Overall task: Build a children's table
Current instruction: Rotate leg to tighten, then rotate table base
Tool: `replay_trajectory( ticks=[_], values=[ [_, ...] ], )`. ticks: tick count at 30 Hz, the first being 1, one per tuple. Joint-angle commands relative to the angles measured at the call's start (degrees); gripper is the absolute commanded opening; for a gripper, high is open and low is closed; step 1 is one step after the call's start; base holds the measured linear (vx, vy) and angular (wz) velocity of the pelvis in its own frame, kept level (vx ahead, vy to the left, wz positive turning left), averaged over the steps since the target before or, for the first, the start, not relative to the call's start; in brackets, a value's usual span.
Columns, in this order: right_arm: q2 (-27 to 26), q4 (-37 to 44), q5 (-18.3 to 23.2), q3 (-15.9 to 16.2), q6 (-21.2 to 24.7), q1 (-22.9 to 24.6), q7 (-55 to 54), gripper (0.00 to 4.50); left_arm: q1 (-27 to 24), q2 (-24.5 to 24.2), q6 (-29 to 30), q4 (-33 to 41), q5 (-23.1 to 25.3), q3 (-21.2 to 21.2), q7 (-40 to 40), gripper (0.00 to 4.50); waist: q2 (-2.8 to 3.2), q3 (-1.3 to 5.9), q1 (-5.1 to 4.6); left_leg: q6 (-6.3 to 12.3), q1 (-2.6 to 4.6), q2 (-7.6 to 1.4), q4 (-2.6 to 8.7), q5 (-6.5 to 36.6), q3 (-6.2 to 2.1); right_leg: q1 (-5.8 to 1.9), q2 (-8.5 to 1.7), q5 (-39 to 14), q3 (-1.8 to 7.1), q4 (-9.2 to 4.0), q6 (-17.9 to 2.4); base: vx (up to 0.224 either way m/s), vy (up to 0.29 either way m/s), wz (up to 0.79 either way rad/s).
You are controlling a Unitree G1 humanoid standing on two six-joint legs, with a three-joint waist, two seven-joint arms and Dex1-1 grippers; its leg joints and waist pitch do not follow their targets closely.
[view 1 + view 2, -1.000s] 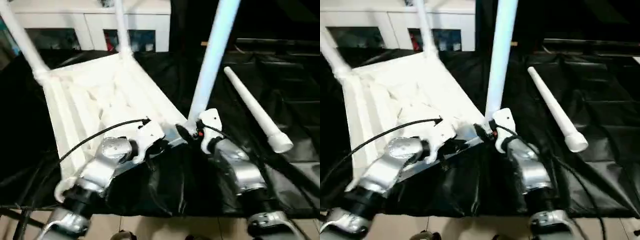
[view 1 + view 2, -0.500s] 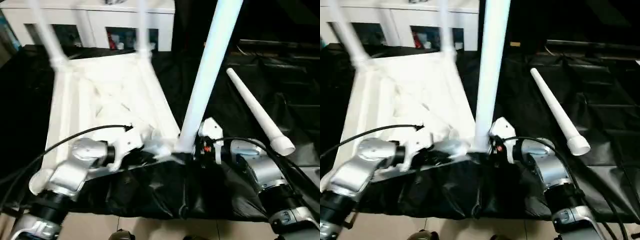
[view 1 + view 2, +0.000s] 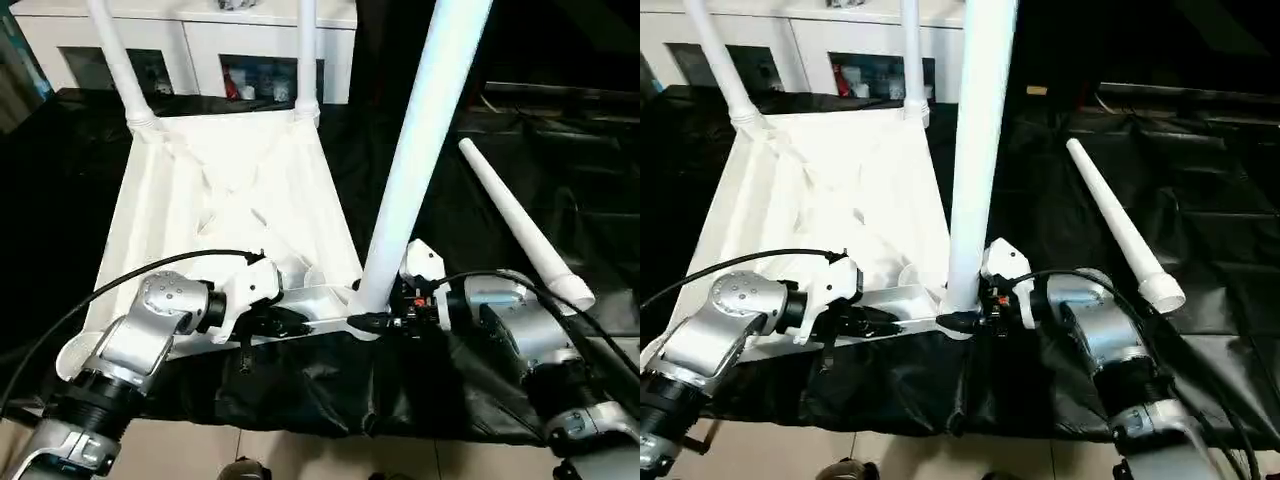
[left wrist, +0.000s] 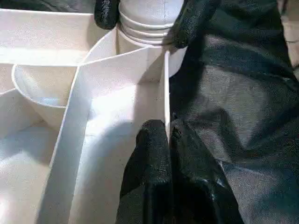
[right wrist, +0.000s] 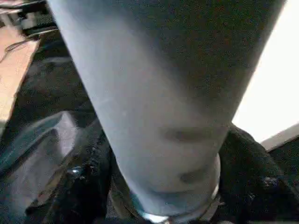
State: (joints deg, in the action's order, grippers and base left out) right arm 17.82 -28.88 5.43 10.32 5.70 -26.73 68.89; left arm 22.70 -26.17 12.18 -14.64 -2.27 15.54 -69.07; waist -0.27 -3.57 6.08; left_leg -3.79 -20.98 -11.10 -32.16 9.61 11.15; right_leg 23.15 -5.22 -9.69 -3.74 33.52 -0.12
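Your left gripper (image 4: 167,135) pinches the near rim of the upturned white plastic table (image 3: 240,200). Right fingers (image 4: 189,21) clasp the base of its upright white tapered leg (image 3: 415,150). Black sheeting (image 3: 480,230) lies open rightward around a loose leg (image 3: 520,225).

Upturned children's table (image 3: 235,190), right gripper (image 3: 383,320) clasping leg (image 3: 415,160).

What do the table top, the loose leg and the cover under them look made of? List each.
Table top: apparently moulded plastic, white, thin ribs underneath.
Loose leg: likely the same plastic, smooth, hollow open end.
Cover: looks like black plastic sheeting, glossy and creased.
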Motion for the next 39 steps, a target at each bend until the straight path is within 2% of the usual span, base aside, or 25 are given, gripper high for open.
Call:
replay_trajectory(
  ticks=[1, 2, 3, 5, 6, 7, 8, 10, 12, 14, 15, 16, 17, 18, 20, 21, 23, 25, 28, 29, 31, 32, 34, 35, 39],
  values=[
    [-4.0, -0.3, 0.6, 1.8, 1.4, 0.9, -4.0, 2.70, 1.9, 3.4, -0.8, -0.1, 0.8, 1.0, 4.4, 0.00, 0.01, 2.70, -0.33, 2.08, 0.82, -2.37, 3.97, 16.3, -0.77, -2.13, -3.09, -17.7, 2.53, -3.85, -12.4, 0.000, 0.000, 0.00],
    [-5.2, -1.1, 0.0, 0.8, 1.6, 0.9, -8.1, 2.70, 2.2, 4.3, -0.6, -0.7, 1.6, 0.9, 6.7, 0.00, -0.03, 2.61, -0.52, 1.00, 1.02, -2.29, 4.12, 18.3, -0.98, -2.02, -3.27, -21.7, 2.52, -4.29, -11.3, 0.000, 0.000, 0.00],
    [-7.0, -1.9, -1.0, -0.5, 1.5, 1.0, -14.1, 2.70, 2.5, 5.9, 0.3, -1.1, 2.6, 0.7, 10.1, 0.00, 0.14, 2.63, -0.62, 0.36, 1.13, -2.28, 4.16, 18.8, -1.08, -1.92, -3.33, -23.1, 2.53, -4.39, -10.7, 0.000, 0.000, 0.00],
    [-10.8, -2.1, -1.2, -3.5, 1.7, 1.6, -24.0, 2.70, 2.6, 9.4, 2.2, -0.5, 3.7, 0.8, 15.4, 0.00, 0.02, 2.51, -1.28, -1.05, 1.26, -2.13, 4.32, 21.1, -1.41, -1.68, -3.43, -28.2, 2.40, -5.04, -8.6, -0.056, -0.006, -0.01],
    [-10.8, -2.1, -1.2, -3.5, 1.7, 1.6, -24.0, 2.70, 2.6, 9.4, 2.2, -0.5, 3.7, 0.8, 15.4, 0.00, -0.09, 2.58, -1.34, -1.10, 1.23, -2.14, 4.35, 21.1, -1.47, -1.74, -3.51, -28.9, 2.37, -5.15, -8.1, -0.051, 0.001, -0.04],
    [-11.5, -1.9, -1.1, -4.0, 1.9, 1.9, -25.4, 2.70, 2.4, 10.1, 2.6, -0.2, 3.9, 0.9, 16.1, 0.00, 0.06, 2.58, -1.38, -0.93, 1.00, -2.03, 4.40, 21.3, -1.68, -1.88, -3.52, -30.2, 2.21, -5.25, -7.1, 0.000, 0.000, 0.00],
    [-13.0, -1.3, -1.2, -4.9, 2.5, 2.4, -28.9, 2.69, 2.2, 11.7, 3.4, 0.6, 4.4, 1.4, 17.9, 0.00, -0.06, 2.39, -1.54, -0.59, 1.07, -2.05, 4.48, 21.9, -1.60, -1.53, -3.38, -30.8, 2.30, -5.58, -6.4, 0.000, 0.000, 0.00],
    [-15.4, 0.2, -1.1, -5.9, 3.3, 3.4, -32.5, 2.69, 1.8, 14.3, 4.8, 1.9, 4.7, 2.1, 20.2, 0.00, -0.17, 2.47, -1.33, -0.34, 1.29, -2.02, 4.40, 21.5, -1.52, -1.32, -3.46, -31.2, 2.41, -5.77, -5.9, 0.000, 0.000, 0.00],
    [-17.6, 1.3, -1.6, -6.3, 3.8, 4.2, -36.0, 2.69, 1.9, 16.1, 4.8, 2.1, 5.6, 2.9, 22.2, 0.00, -0.11, 2.41, -1.31, -0.10, 1.00, -2.07, 4.52, 20.7, -1.56, -1.33, -3.32, -29.9, 2.42, -5.74, -6.0, 0.000, 0.000, 0.00],
    [-19.8, 2.9, -3.3, -5.5, 3.7, 5.0, -40.1, 2.69, 2.2, 18.3, 3.3, 1.3, 5.9, 3.7, 23.0, 0.00, 0.19, 2.79, -1.21, -0.14, 0.98, -2.00, 4.50, 19.9, -1.52, -1.42, -3.22, -27.2, 2.44, -5.40, -6.2, 0.000, 0.000, 0.00],
    [-20.0, 3.0, -3.6, -5.4, 3.6, 5.0, -41.3, 2.69, 2.3, 18.5, 3.2, 1.1, 6.0, 3.9, 23.2, 0.00, 0.12, 2.78, -1.28, -0.12, 0.85, -2.02, 4.52, 19.7, -1.49, -1.48, -3.16, -26.3, 2.44, -5.35, -6.3, 0.000, 0.000, 0.00],
    [-19.9, 3.2, -3.5, -5.5, 3.3, 5.1, -41.8, 2.69, 2.4, 18.6, 3.1, 1.0, 6.2, 4.2, 23.1, 0.00, 0.10, 3.09, -1.25, -0.03, 0.85, -2.01, 4.44, 19.1, -1.43, -1.65, -3.08, -24.6, 2.41, -5.10, -6.7, 0.000, 0.000, 0.00],
    [-19.2, 3.7, -3.3, -6.1, 3.1, 5.3, -42.0, 2.69, 2.7, 18.2, 2.5, 0.4, 6.4, 4.3, 22.8, 0.00, 0.31, 3.29, -1.12, 0.10, 0.91, -2.03, 4.32, 18.5, -1.34, -1.68, -3.10, -22.9, 2.47, -4.97, -7.1, 0.000, 0.000, 0.00],
    [-18.9, 4.1, -2.9, -6.6, 3.3, 5.5, -42.0, 2.69, 2.8, 18.0, 2.2, 0.2, 6.6, 4.3, 22.6, 0.00, 0.27, 3.28, -1.08, 0.22, 0.90, -2.02, 4.27, 18.2, -1.24, -1.65, -3.07, -22.0, 2.51, -4.96, -7.3, 0.000, 0.000, 0.00],
    [-17.2, 6.0, -2.4, -8.3, 4.3, 6.3, -42.6, 3.39, 3.2, 17.2, 1.7, -0.5, 7.3, 4.1, 22.3, 0.00, 0.38, 3.57, -0.86, 0.67, 0.87, -2.03, 4.06, 16.2, -1.02, -1.80, -2.86, -17.3, 2.57, -4.45, -8.5, 0.000, 0.000, 0.00],
    [-16.0, 6.5, -3.1, -8.4, 4.2, 6.5, -42.5, 3.39, 3.4, 16.8, 1.4, -1.1, 7.4, 4.0, 22.0, 0.00, 0.76, 3.87, -0.76, 0.68, 0.98, -2.05, 3.97, 15.7, -1.02, -1.94, -2.85, -16.3, 2.57, -4.25, -8.8, 0.000, 0.000, 0.00],
    [-14.5, 6.9, -4.4, -8.2, 3.6, 6.8, -42.7, 3.41, 3.6, 16.7, 1.0, -1.7, 7.4, 3.9, 21.9, 0.00, 0.65, 4.06, -0.64, 1.13, 0.73, -1.94, 3.70, 13.7, -0.86, -2.22, -2.84, -13.0, 2.53, -3.90, -9.8, 0.000, 0.000, 0.00],
    [-11.2, 8.0, -5.6, -8.1, 2.8, 7.8, -40.8, 3.41, 3.9, 16.5, 0.5, -3.0, 7.6, 3.7, 21.7, 0.00, 0.71, 4.15, -0.36, 1.41, 0.69, -1.89, 3.51, 12.6, -0.77, -2.39, -2.79, -12.0, 2.48, -3.77, -9.8, 0.000, 0.000, 0.00],
    [-6.7, 9.9, -4.5, -8.9, 2.4, 9.6, -36.2, 3.41, 4.3, 16.7, 0.1, -4.1, 7.8, 3.5, 22.0, 0.00, 0.59, 4.14, 0.13, 2.01, 0.55, -1.92, 3.41, 12.2, -0.75, -2.57, -2.90, -12.1, 2.52, -3.77, -9.5, 0.000, 0.000, 0.00],
    [-5.0, 10.9, -3.5, -9.4, 2.3, 10.3, -34.1, 3.41, 4.4, 16.8, -0.1, -4.6, 7.8, 3.3, 22.0, 0.00, 0.52, 4.07, 0.51, 2.54, 0.88, -1.99, 3.28, 12.8, -0.61, -2.39, -2.83, -12.5, 2.57, -4.00, -9.5, 0.000, 0.000, 0.00],
    [-0.5, 14.1, 0.7, -12.8, 3.9, 12.1, -28.7, 3.41, 4.7, 17.0, -0.4, -5.7, 7.7, 3.4, 21.8, 0.00, 0.33, 4.16, 0.62, 3.02, 0.61, -1.99, 3.25, 12.9, -0.72, -2.77, -2.97, -13.3, 2.49, -3.92, -9.5, 0.000, 0.000, 0.00],
    [0.6, 15.0, 1.9, -13.6, 4.6, 12.6, -27.3, 3.41, 4.8, 17.0, -0.5, -5.9, 7.6, 3.5, 21.7, 0.00, 0.35, 4.12, 0.76, 3.30, 0.77, -2.08, 3.18, 13.2, -0.67, -2.62, -2.95, -13.6, 2.56, -4.03, -9.4, 0.000, 0.000, 0.00],
    [3.6, 16.3, 3.8, -15.4, 5.1, 13.3, -24.6, 3.41, 5.0, 17.1, -1.1, -6.8, 7.6, 3.5, 21.9, 0.00, 0.11, 4.15, 0.85, 3.94, 0.38, -2.00, 3.14, 12.6, -0.79, -2.93, -3.05, -14.0, 2.41, -3.93, -9.4, 0.000, 0.000, 0.00],
    [5.2, 16.7, 4.9, -16.4, 5.8, 13.6, -23.2, 3.41, 5.2, 17.2, -1.5, -7.4, 7.6, 3.5, 22.1, 0.00, 0.07, 4.14, 0.82, 4.21, 0.45, -1.90, 3.00, 12.7, -0.73, -2.85, -3.02, -14.9, 2.40, -4.09, -9.2, 0.000, 0.000, 0.00],
    [9.4, 19.1, 6.9, -17.2, 7.9, 15.2, -18.8, 3.41, 5.9, 17.8, -3.9, -9.3, 8.0, 3.1, 24.3, 0.00, -0.07, 4.06, 0.94, 4.54, 0.52, -1.78, 2.84, 13.1, -0.68, -2.71, -3.00, -18.8, 2.27, -4.59, -8.2, 0.000, 0.000, 0.00]
  ],
)
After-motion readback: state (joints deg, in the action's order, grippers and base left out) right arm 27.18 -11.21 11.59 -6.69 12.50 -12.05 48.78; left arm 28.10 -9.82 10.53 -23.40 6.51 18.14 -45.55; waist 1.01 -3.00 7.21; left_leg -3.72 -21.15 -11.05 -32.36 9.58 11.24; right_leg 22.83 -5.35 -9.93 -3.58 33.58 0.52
